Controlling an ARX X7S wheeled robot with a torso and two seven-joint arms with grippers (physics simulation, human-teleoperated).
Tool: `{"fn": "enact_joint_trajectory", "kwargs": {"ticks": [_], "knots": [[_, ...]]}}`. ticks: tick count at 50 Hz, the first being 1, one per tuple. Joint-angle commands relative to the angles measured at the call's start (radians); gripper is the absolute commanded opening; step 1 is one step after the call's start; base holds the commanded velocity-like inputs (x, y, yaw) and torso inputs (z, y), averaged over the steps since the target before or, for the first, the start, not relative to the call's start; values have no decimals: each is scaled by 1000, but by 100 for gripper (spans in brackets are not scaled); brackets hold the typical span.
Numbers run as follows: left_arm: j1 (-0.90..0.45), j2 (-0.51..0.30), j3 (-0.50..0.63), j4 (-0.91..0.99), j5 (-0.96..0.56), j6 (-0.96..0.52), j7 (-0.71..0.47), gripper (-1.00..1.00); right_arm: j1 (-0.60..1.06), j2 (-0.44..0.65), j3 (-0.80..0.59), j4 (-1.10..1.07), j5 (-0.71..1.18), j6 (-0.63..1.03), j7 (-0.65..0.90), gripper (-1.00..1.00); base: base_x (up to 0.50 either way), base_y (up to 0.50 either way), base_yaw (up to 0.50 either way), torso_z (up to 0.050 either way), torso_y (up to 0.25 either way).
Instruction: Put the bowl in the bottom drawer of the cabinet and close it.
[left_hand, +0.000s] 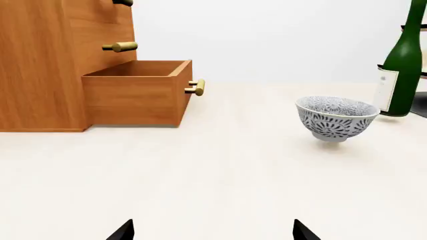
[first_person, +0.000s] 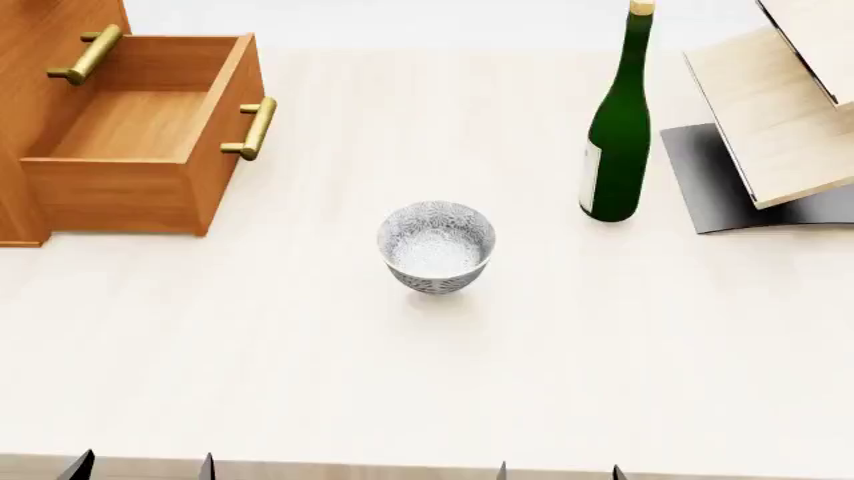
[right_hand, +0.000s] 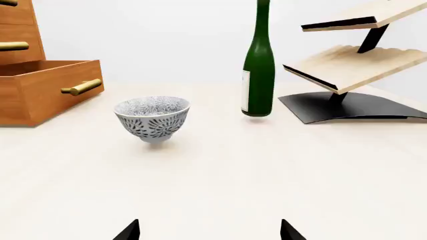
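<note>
bowl waits on the table, bottom drawer open

at far left the cabinet (first_person: 27, 60) stands on the pale table (first_person: 400, 380), its bottom drawer (first_person: 134, 130) pulled out and showing a bare wooden floor. a brass handle (first_person: 254, 128) runs across the drawer's front, and the next drawer's handle (first_person: 87, 55) shows above it.

near the table's middle the bowl (first_person: 437, 246) sits upright on its narrow foot, well apart from the drawer and touched by nothing. in the left wrist view the bowl (left_hand: 336, 118) stands just in front of the green bottle (left_hand: 404, 65); in the right wrist view the bowl (right_hand: 152, 119) lies between the drawer (right_hand: 47, 90) and the bottle (right_hand: 258, 65).

further right the green bottle (first_person: 618, 130) stands upright, and beyond it the pale slanted rack (first_person: 787, 110) rests on a dark base (first_person: 727, 190).

along the near edge, the left gripper (first_person: 140, 466) and the right gripper (first_person: 558, 470) show only dark fingertips; each pair is spread wide, holding nothing, well short of the bowl.
</note>
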Motion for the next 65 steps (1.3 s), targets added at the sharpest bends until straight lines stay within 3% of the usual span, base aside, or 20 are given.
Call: {"fn": "enact_joint_trajectory", "kwargs": {"ticks": [1, 14, 15, 21, 26, 31, 36, 44, 53, 65], "knots": [[-6, -11, -7, 10, -64, -15, -21, 100, 8, 14, -6, -1, 48, 26, 10, 100, 0, 0, 0, 0, 0], [1, -44, 37, 27, -104, -35, -72, 100, 17, 53, -44, 0, 81, 21, 51, 100, 0, 0, 0, 0, 0], [-3, -39, 13, 54, -160, -90, -73, 100, 17, 55, -45, -3, 86, 24, 52, 100, 0, 0, 0, 0, 0], [23, -68, 38, 167, -137, -136, -98, 100, 26, 62, -45, 0, 115, 33, 59, 100, 0, 0, 0, 0, 0], [69, -85, 34, 382, -151, -233, -136, 100, 20, 71, -49, -16, 141, 44, 55, 100, 0, 0, 0, 0, 0], [169, -111, 30, 535, -155, -234, -145, 100, 24, 79, -52, -14, 148, 41, 62, 100, 0, 0, 0, 0, 0], [285, -119, 16, 609, -174, -187, -152, 100, 35, 102, -59, -99, 158, 167, 80, 100, 0, 0, 0, 0, 0], [433, -116, 4, 530, -160, -3, -154, 100, 95, 147, -36, -353, 199, 433, 134, 100, 0, 0, 0, 0, 0], [440, -118, 9, 417, -162, 60, -159, 100, 195, 171, -17, -586, 230, 652, 190, 100, 0, 0, 0, 0, 0], [448, -132, 32, 387, -151, 106, -162, 100, 326, 203, -35, -654, 199, 768, 248, 100, 0, 0, 0, 0, 0]]}}
